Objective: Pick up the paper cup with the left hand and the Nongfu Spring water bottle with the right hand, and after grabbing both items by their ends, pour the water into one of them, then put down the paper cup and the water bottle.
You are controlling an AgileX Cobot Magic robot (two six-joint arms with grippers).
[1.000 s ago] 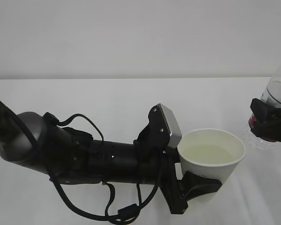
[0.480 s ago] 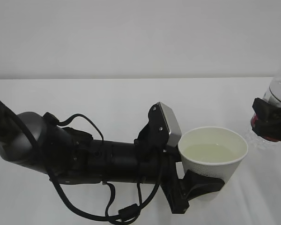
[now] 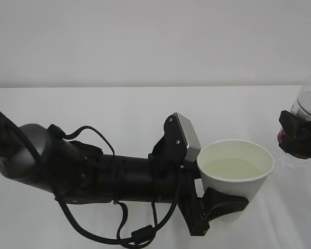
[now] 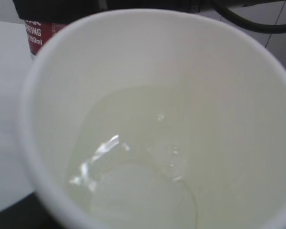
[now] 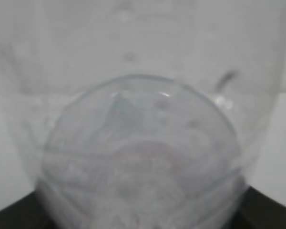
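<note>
We look straight down into the paper cup (image 4: 219,95), whose white rim nearly fills the frame. Its cream inside holds clear water (image 4: 133,176) pooled toward the lower left, with bright glints on the surface at left of centre. At the upper left, behind the rim, we see a strip of the Nongfu Spring water bottle (image 4: 38,36): a red label with white lettering. A white table (image 4: 5,95) shows along the left edge. A black cable (image 4: 248,21) crosses the upper right corner.
</note>
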